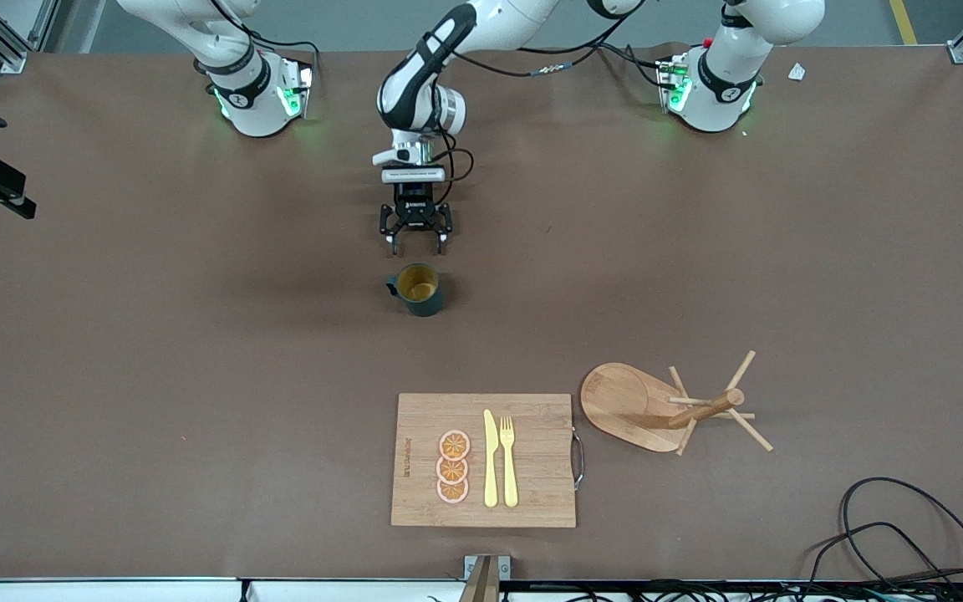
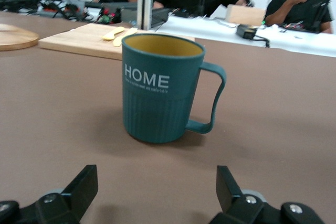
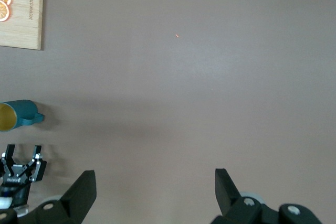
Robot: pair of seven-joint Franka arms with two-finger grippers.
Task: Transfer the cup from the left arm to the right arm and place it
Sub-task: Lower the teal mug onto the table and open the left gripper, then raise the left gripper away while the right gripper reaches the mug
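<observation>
Well underway, we are holding the left gripper (image 1: 415, 244), fingers spread, low beside the upright cup (image 1: 420, 289) mid-desk (image 1: 197, 334), while the right gripper (image 3: 152, 190) is waiting, fingers spread, high over bare desk: the left arm's grasp and set-down are done, the right arm's pick-up and placing are remaining.

You have the cup (image 1: 420, 289) upright on the table (image 1: 155, 334), mid-table, handle toward the right arm's end. The left gripper (image 1: 415, 238) sits low just beside the cup, on the robots' side of it, fingers spread, not touching. The right gripper (image 3: 155, 192) hangs high over bare table toward the right arm's end, fingers spread; that arm waits. The cutting board (image 1: 532, 493) lies nearer the front camera than the cup. On it you have three orange slices (image 1: 453, 467) in a row, then the knife (image 1: 490, 460) and fork (image 1: 507, 458) side by side. The mug rack (image 1: 665, 408) stands just beside the board, toward the left arm's end.
</observation>
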